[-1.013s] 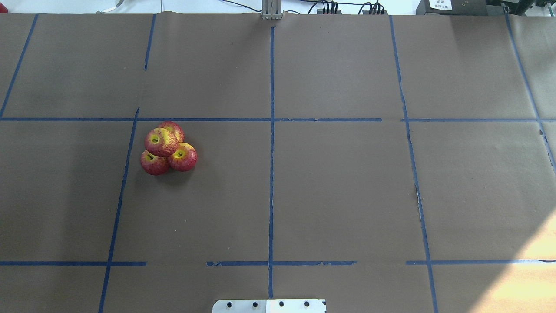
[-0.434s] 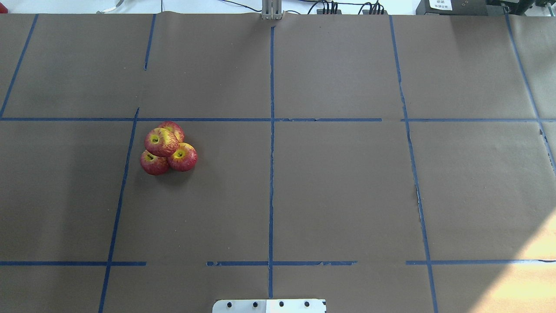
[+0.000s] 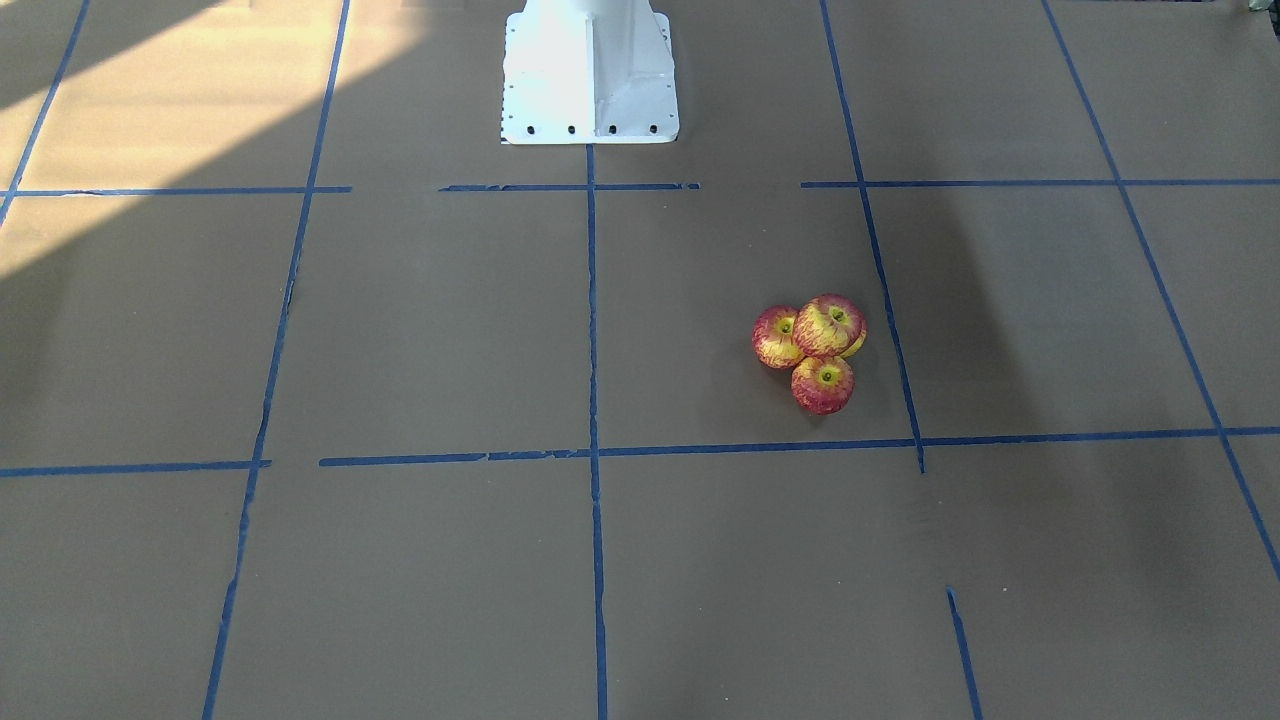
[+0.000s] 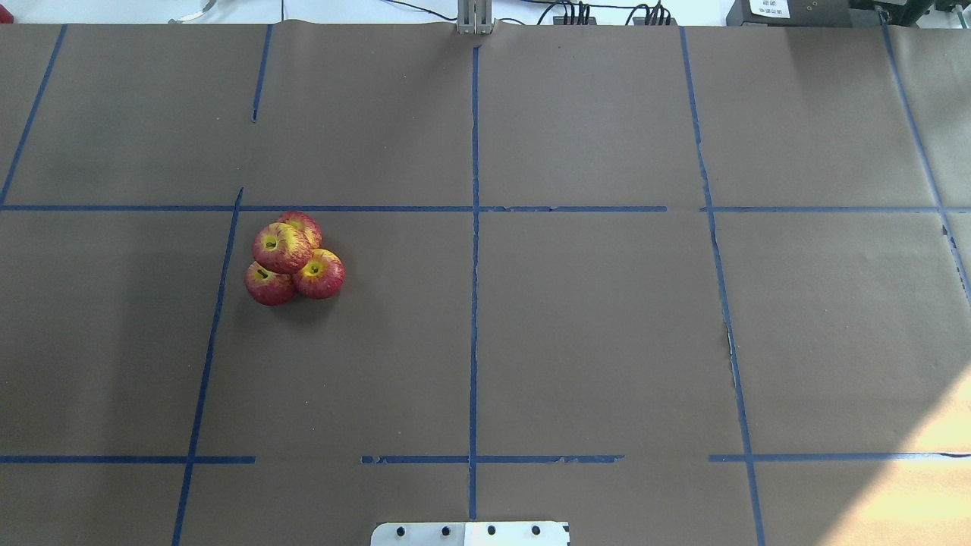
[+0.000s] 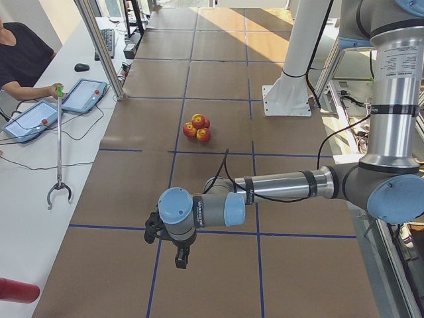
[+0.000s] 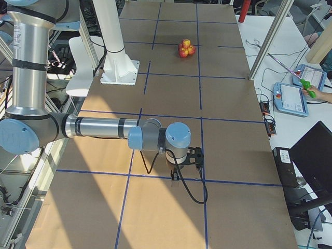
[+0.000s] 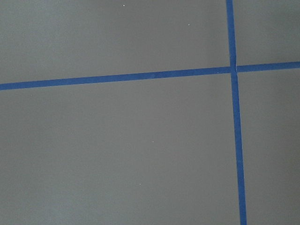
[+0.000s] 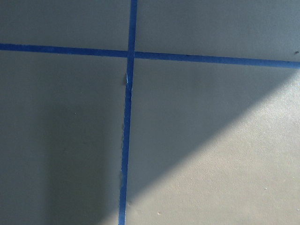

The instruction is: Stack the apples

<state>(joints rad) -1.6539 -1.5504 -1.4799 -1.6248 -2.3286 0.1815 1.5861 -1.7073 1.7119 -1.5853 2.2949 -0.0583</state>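
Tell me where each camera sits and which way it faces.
Front-facing: across the table, facing the base; apples.
Overhead: above the table, looking down; base edge, apples.
Exterior left: table's left end; left arm near.
Exterior right: table's right end; right arm near.
Left wrist: looks down; only blue tape.
Right wrist: same; only tape.
Shared: every exterior view shows the apples.

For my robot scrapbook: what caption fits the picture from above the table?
Four red-and-yellow apples piled on the brown table, one sitting on top of three.

Sunlight: glaring on the table (image 4: 941,500) at the overhead view's lower right.
Shadows: lying diagonally across the right wrist view.
Focus: appearing sharp.
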